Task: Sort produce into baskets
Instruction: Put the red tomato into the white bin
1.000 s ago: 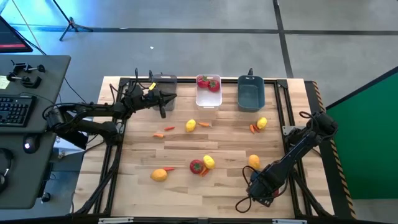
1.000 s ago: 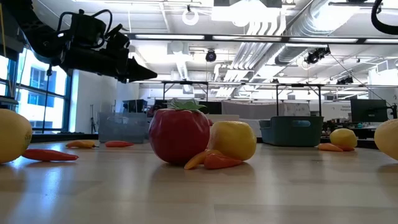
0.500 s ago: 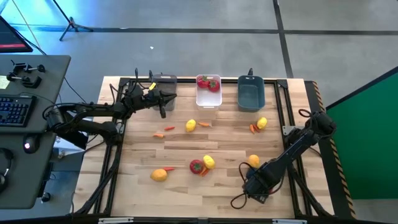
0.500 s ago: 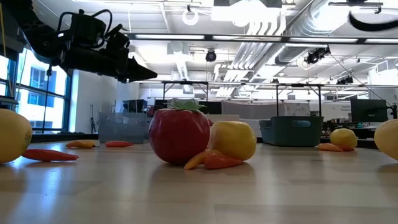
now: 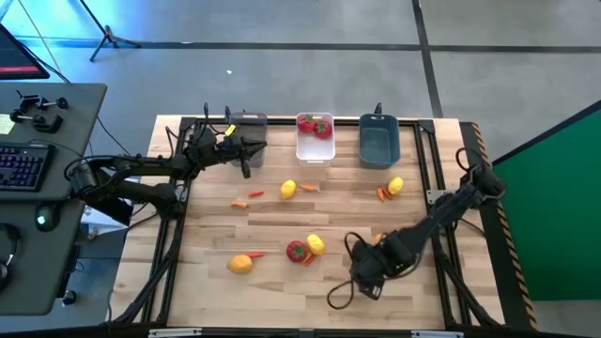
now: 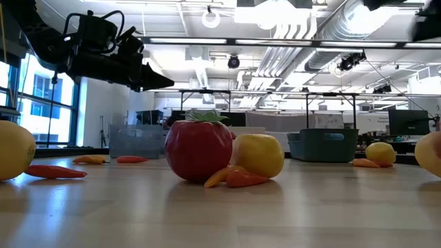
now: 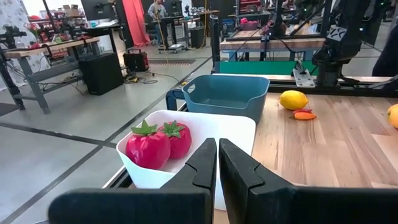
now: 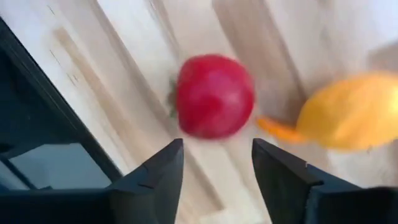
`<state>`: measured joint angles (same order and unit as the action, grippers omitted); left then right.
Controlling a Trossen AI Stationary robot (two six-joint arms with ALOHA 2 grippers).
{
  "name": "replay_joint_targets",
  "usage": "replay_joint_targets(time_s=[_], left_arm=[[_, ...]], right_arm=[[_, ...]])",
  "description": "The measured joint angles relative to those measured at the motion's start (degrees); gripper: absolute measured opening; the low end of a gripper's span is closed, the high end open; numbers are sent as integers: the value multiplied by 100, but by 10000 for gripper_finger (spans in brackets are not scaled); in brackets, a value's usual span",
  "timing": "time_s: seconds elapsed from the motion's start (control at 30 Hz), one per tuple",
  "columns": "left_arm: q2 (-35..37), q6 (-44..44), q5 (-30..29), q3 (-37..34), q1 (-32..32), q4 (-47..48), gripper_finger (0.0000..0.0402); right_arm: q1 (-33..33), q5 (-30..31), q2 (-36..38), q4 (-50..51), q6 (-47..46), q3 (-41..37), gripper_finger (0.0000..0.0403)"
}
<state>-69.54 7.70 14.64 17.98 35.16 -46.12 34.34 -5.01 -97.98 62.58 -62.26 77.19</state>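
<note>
My left gripper [image 5: 247, 160] is shut and empty, raised by the smoky grey bin [image 5: 250, 123] at the far left; it also shows in the low view [image 6: 160, 81]. The white bin [image 5: 315, 143] holds two tomatoes [image 7: 157, 144]. The teal bin [image 5: 379, 143] stands to its right. My right gripper [image 5: 357, 272] is open and empty near the front edge, pointing at a tomato [image 8: 214, 96] with a lemon [image 8: 348, 112] beside it; the tomato [image 5: 297, 251] lies on the table. More lemons [image 5: 288, 190] and carrot pieces [image 5: 255, 194] lie scattered.
A lemon [image 5: 395, 186] with a carrot piece [image 5: 382, 194] lies at the right, another lemon [image 5: 241, 264] at the near left. A dark frame [image 5: 439, 197] runs round the table's edges. A desk with a keyboard [image 5: 23, 167] stands to the left.
My right gripper has gone toward the table's left edge along the near side, closing on the tomato and lemon in the near middle. Its arm now covers most of the lemon it stood beside before.
</note>
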Motion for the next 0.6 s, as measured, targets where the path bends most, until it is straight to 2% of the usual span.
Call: replay_joint_targets(time_s=[0.17, 0.33, 0.47, 0.6], left_arm=[[0, 0, -1, 0, 1, 103, 5], [0, 0, -1, 0, 2, 170, 5], [0, 0, -1, 0, 2, 252, 5], [0, 0, -1, 0, 2, 319, 5]], right_arm=[[-631, 578, 3, 39, 873, 0, 131], [-1122, 638, 3, -105, 1628, -23, 94], [-1184, 504, 3, -123, 1726, -22, 101], [-1035, 611, 3, -374, 1629, -22, 139]])
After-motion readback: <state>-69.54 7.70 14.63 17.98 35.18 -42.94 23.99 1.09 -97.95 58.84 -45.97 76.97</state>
